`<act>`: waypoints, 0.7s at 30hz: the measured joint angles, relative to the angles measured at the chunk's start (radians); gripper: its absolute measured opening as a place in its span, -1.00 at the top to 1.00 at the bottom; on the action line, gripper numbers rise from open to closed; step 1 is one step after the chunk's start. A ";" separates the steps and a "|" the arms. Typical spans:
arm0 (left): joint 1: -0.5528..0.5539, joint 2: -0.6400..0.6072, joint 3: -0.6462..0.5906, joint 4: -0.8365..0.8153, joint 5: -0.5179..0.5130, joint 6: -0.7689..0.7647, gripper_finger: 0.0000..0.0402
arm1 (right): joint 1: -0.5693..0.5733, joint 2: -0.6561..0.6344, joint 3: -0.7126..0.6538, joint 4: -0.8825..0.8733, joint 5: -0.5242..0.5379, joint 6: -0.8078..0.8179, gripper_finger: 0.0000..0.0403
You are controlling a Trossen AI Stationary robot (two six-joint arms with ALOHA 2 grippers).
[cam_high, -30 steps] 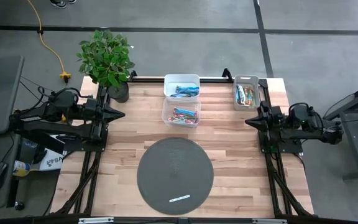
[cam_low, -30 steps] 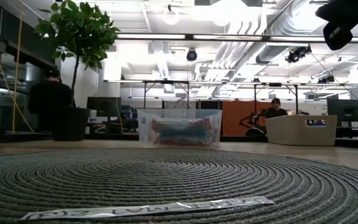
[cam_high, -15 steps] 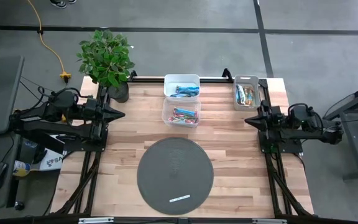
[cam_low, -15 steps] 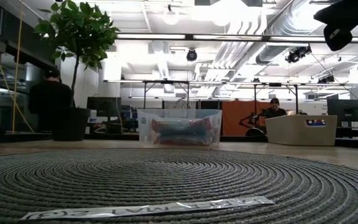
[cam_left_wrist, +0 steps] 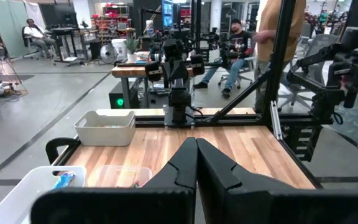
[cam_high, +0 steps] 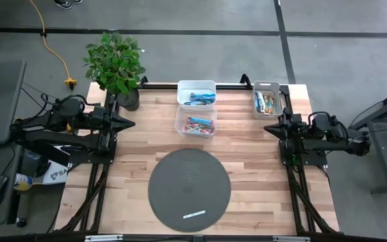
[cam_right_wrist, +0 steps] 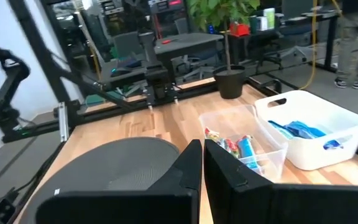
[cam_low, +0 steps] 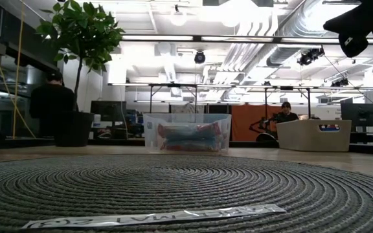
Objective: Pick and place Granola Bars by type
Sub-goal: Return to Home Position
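The granola bars lie sorted in three bins at the table's far side. Blue bars (cam_high: 198, 100) are in a white bin (cam_high: 197, 87). Red-pink bars (cam_high: 198, 124) are in a clear bin (cam_high: 180, 121). Tan-and-green bars (cam_high: 266, 103) are in a grey bin (cam_high: 266, 86). My left gripper (cam_high: 132, 123) hovers shut above the table's left edge. My right gripper (cam_high: 267, 128) hovers shut above the right edge, just near of the grey bin. In the wrist views the left fingers (cam_left_wrist: 196, 149) and the right fingers (cam_right_wrist: 202, 149) meet and hold nothing.
A round grey woven mat (cam_high: 189, 185) covers the near middle of the table, with a thin white strip (cam_high: 194, 215) lying on its near part. A potted plant (cam_high: 116, 64) stands at the far left corner. People sit and stand in the room behind.
My right arm has shifted slightly toward the table's left, as the low view shows; its fingers stay shut. The bars and bins have kept their places.
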 joint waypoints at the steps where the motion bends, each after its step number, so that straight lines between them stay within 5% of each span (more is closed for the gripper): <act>1: 0.000 0.000 0.000 0.000 0.000 0.000 1.00 | 0.000 0.000 0.000 -0.001 0.013 0.005 1.00; 21: 0.000 0.000 0.000 0.000 0.000 0.000 1.00 | 0.000 0.001 0.000 -0.004 0.052 0.014 1.00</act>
